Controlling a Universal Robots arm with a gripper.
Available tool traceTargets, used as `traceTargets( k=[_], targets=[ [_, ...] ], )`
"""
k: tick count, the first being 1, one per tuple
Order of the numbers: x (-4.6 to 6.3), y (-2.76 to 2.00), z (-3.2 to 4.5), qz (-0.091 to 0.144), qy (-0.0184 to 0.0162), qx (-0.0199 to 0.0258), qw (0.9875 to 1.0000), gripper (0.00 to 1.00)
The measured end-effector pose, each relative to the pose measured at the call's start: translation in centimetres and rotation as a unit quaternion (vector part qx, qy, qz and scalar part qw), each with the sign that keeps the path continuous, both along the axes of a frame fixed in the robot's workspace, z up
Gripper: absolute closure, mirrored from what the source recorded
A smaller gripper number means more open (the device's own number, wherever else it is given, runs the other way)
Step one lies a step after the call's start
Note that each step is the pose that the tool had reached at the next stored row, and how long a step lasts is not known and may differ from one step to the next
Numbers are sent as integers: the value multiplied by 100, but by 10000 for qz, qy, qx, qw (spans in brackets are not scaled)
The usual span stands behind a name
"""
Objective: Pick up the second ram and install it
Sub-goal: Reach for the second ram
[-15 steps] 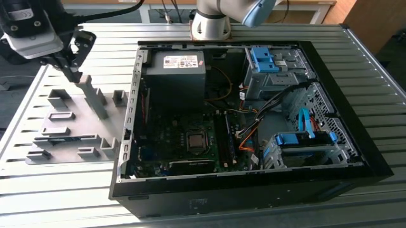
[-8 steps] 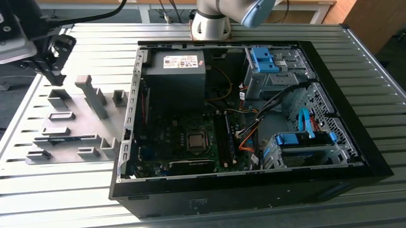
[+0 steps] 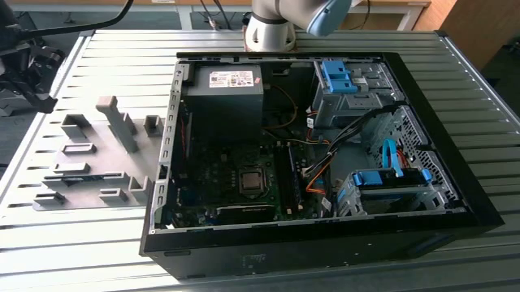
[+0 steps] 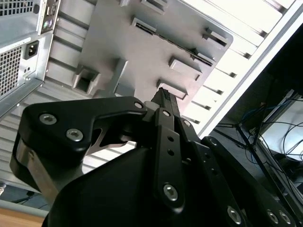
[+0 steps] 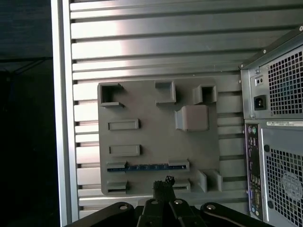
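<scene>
Gripper: your gripper (image 5: 163,181) is at the lower centre of the first wrist view. The fingertips are pressed together with nothing held.
Gripper vs stick: the tips hang over the plate near the stick. I judge there is no contact.
Second ram: the second ram (image 5: 147,167) stands on its long edge in the lower part of the grey fixture plate (image 5: 142,109), blue-green edge up. Its ends are seated in two grey end blocks (image 5: 117,166).
Stage: not picked yet; this reads as the approach.
Risk, closed tips: if you go down like this you jab the board's top edge, because the fingers haven't been spread before the descent.
Risk, blocks: both ends are covered, so only mid-span is free. An off-centre grab likely clips a block or levers the stick crooked.
Risk, grip: the board is thin and flat, so a shallow pinch on the edge lets it swing or slip.
Table: the slatted metal table (image 5: 156,42) lies under the plate. A dropped stick could land in a groove, which makes a re-grasp awkward.
PC case: the open PC case (image 3: 325,152) is at the centre of the exterior view, and its near wall stands between the plate and the board. A low carry would knock the stick on that wall.
Slots: the long black slots (image 3: 290,176) are at the lower centre of the case, with orange and black cables (image 3: 318,176) just beside them.
Risk, seating: the cables can snag the fingers, and a tilted stick would jam rather than seat.
</scene>
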State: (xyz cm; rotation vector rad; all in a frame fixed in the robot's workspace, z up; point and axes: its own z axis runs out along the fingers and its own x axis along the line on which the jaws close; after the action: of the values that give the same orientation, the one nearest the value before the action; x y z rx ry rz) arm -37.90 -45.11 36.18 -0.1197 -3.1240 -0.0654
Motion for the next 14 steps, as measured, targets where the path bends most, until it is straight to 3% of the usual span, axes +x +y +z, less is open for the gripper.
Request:
traceTargets(
  k=[14],
  targets=[
    [-47, 0, -12, 0, 1, 0, 10000, 89]
  ],
)
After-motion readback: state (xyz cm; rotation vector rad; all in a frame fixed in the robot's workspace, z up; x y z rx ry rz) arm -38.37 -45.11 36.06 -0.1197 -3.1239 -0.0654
